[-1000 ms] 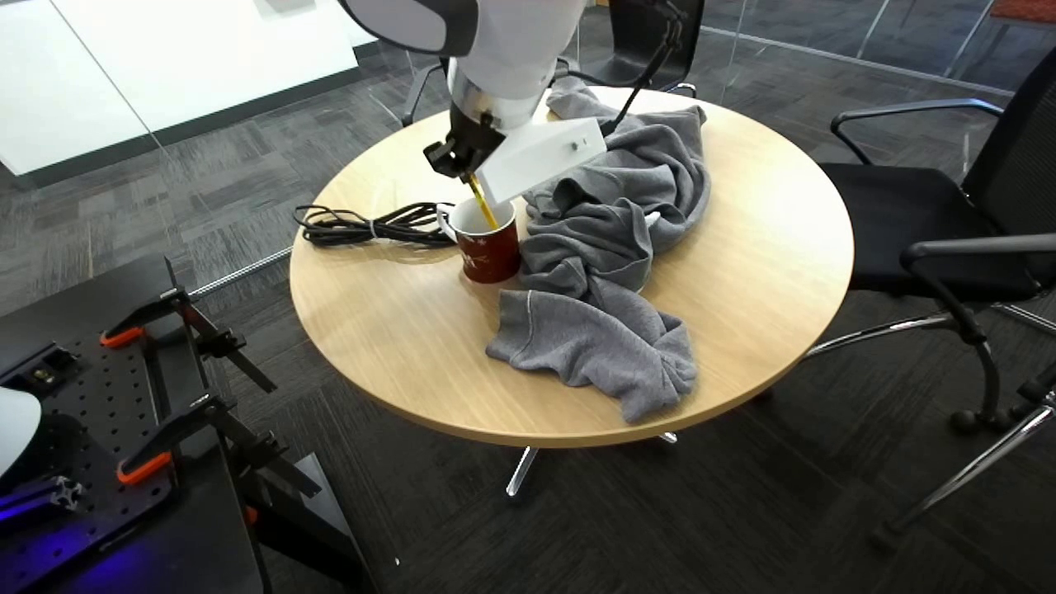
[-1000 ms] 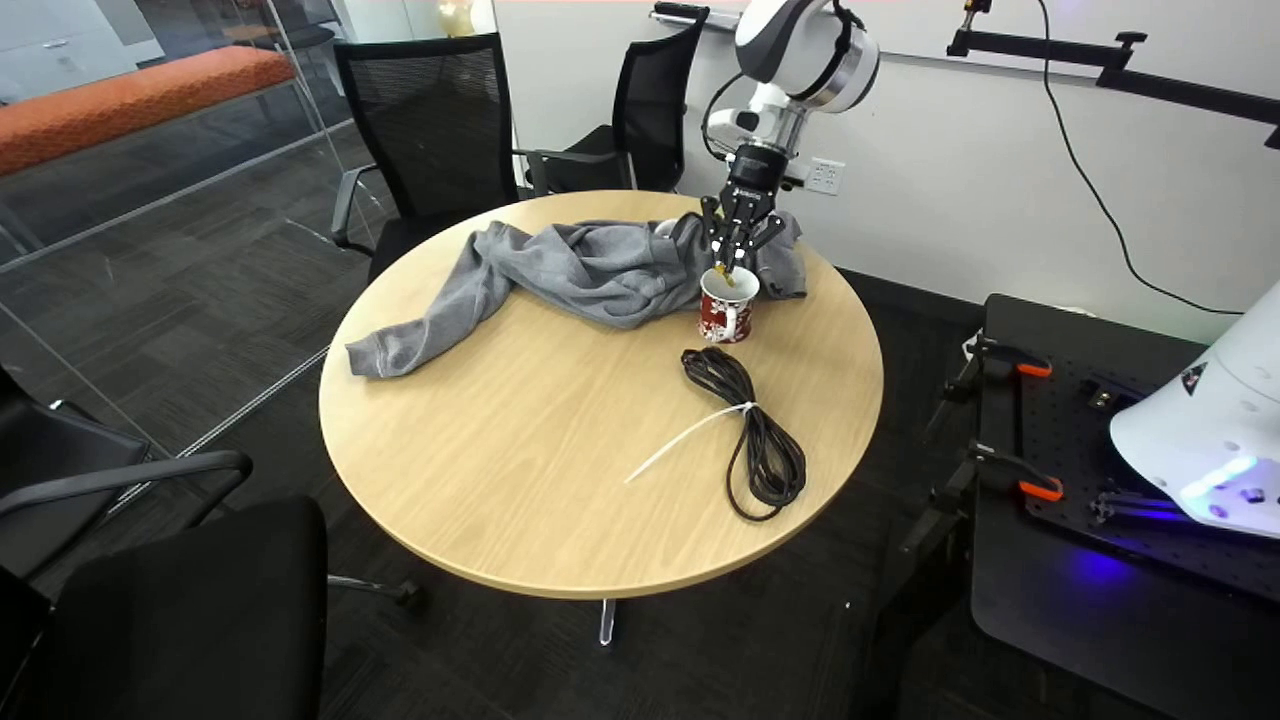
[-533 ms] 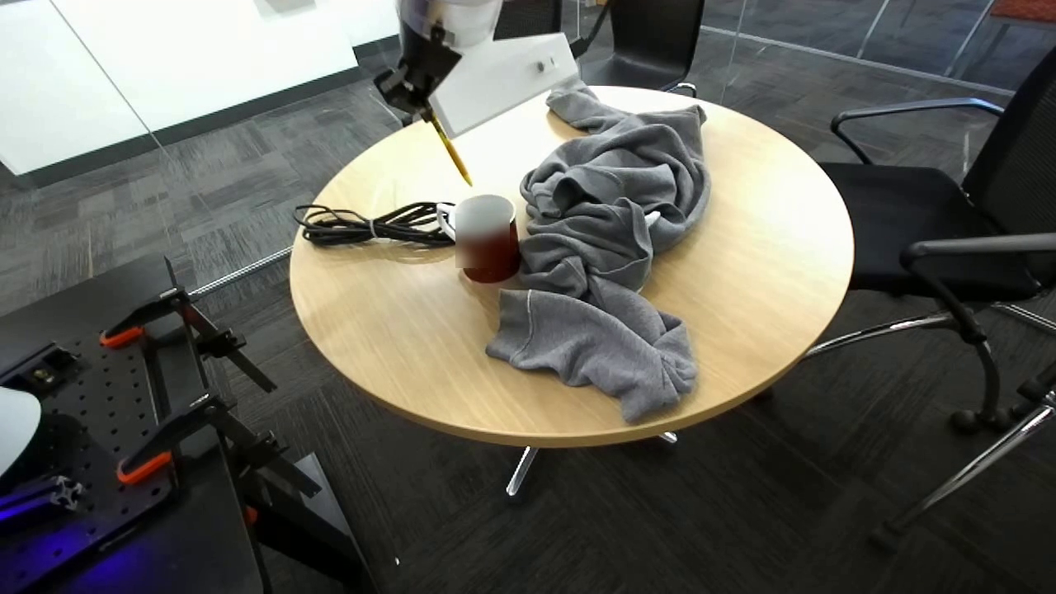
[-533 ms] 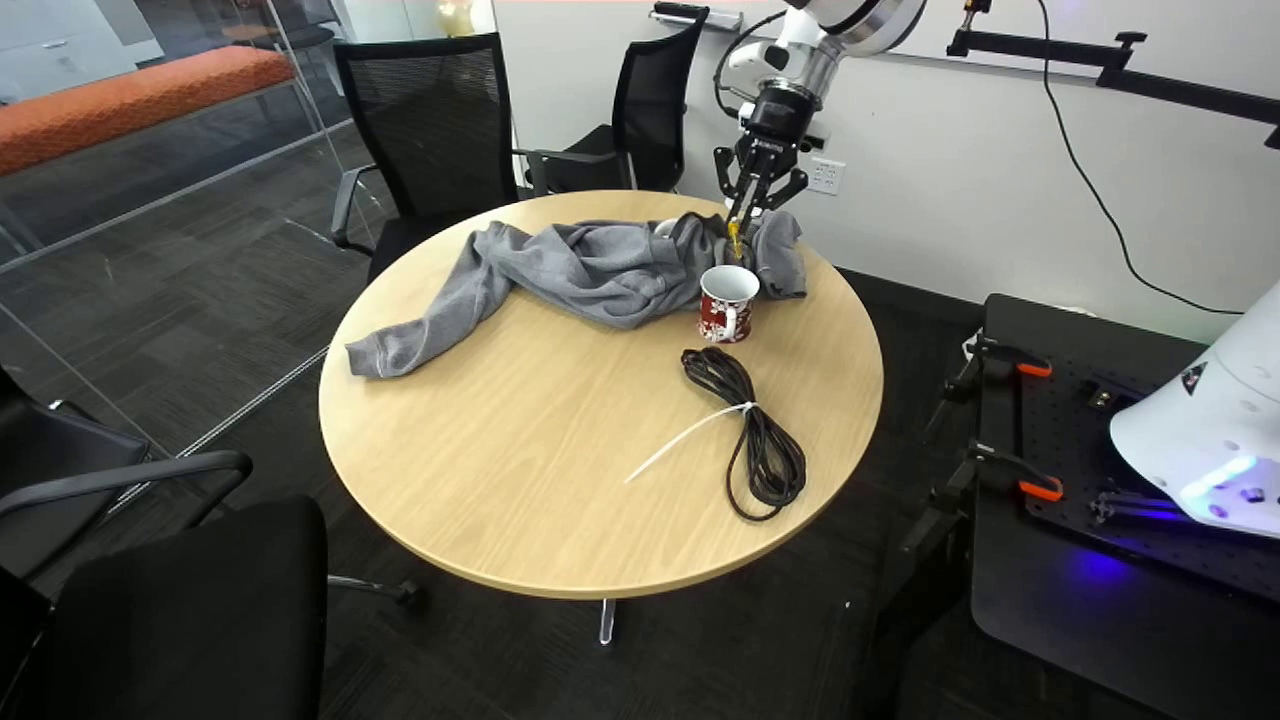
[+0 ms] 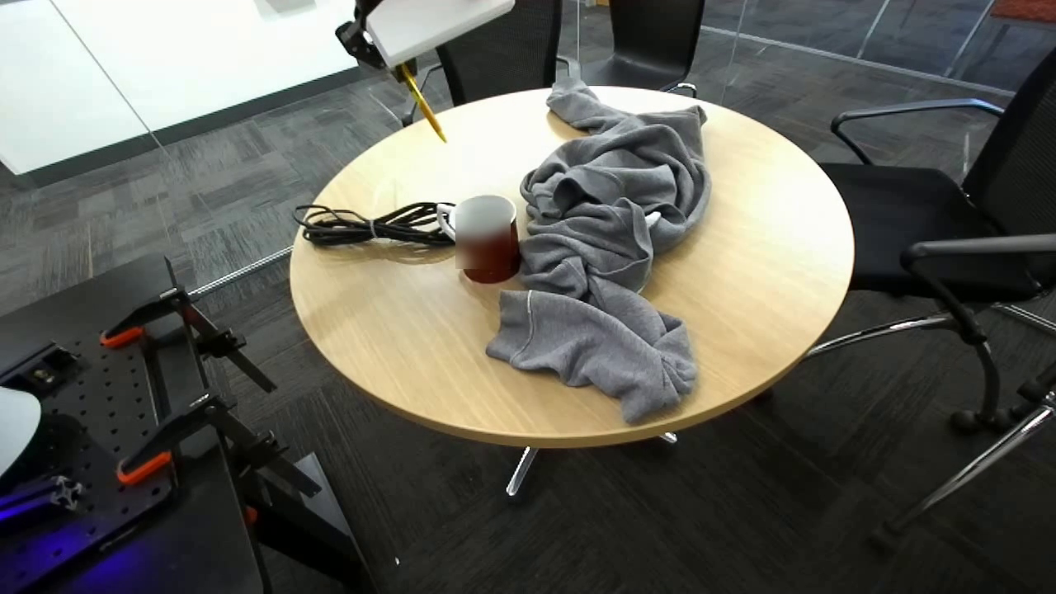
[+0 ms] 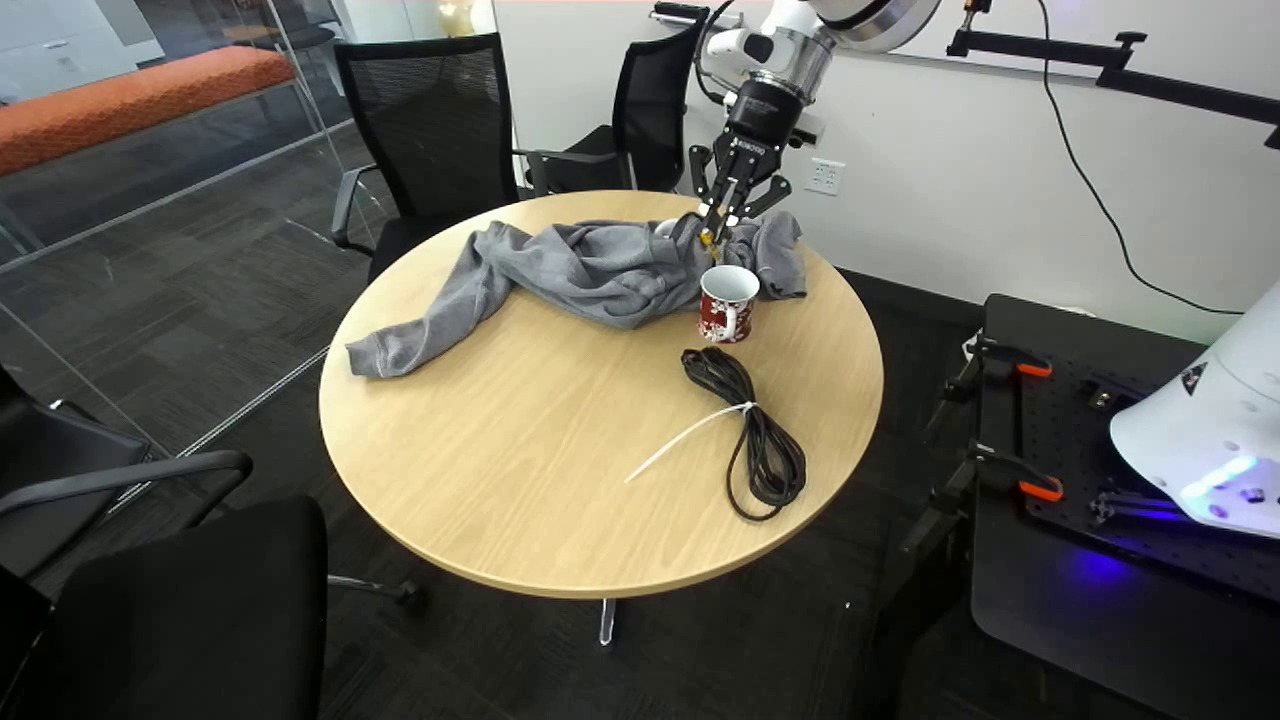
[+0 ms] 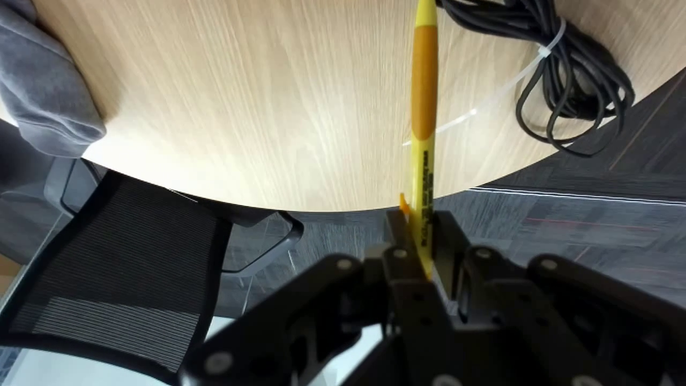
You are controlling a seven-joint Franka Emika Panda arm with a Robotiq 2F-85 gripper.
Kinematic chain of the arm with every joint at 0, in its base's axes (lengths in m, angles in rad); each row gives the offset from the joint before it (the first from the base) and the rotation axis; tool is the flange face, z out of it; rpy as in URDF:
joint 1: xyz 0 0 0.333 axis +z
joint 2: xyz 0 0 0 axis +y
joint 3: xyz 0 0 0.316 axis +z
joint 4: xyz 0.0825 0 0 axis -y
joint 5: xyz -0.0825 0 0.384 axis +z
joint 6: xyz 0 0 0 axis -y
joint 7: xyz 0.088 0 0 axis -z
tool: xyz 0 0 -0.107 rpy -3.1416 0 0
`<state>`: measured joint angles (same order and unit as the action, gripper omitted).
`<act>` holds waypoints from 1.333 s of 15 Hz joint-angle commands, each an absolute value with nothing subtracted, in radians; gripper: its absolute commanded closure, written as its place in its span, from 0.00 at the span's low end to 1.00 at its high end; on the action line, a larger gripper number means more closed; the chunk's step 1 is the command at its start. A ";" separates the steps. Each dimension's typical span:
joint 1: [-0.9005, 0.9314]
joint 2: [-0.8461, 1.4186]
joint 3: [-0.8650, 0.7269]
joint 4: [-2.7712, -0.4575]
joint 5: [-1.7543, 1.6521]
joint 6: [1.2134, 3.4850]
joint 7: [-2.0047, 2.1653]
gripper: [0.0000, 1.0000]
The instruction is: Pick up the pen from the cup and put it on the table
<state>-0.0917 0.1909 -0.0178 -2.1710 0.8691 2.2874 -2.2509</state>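
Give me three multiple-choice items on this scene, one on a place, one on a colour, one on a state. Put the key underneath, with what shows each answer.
1. Where does the mug stand on the table, relative to the cloth?
A) On top of it
B) Beside it
C) Covered by it

2. What colour is the coiled cable?
A) Red
B) Green
C) Black

3. What state is the pen in?
A) Held by the hand, apart from the mug
B) Standing in the mug
C) Lying on the table

Key
1: B, since in both exterior views the mug stands on the bare table top with the cloth at its side.
2: C, since all three views show the coils black.
3: A, since the wrist view shows the hand closed on the pen, and in an exterior view its tip is away from the mug.
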 commanded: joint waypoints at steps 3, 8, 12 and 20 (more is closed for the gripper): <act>-0.016 0.185 0.027 -2.184 0.878 2.449 -1.976 0.96; -0.024 0.197 0.041 -2.172 0.859 2.404 -1.972 0.84; -0.023 0.201 0.045 -2.175 0.890 2.432 -1.965 0.96; 0.100 0.332 0.039 -2.174 0.794 2.861 -1.550 0.96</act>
<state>0.0435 0.2907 0.0549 -2.1736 0.8877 2.7414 -1.7455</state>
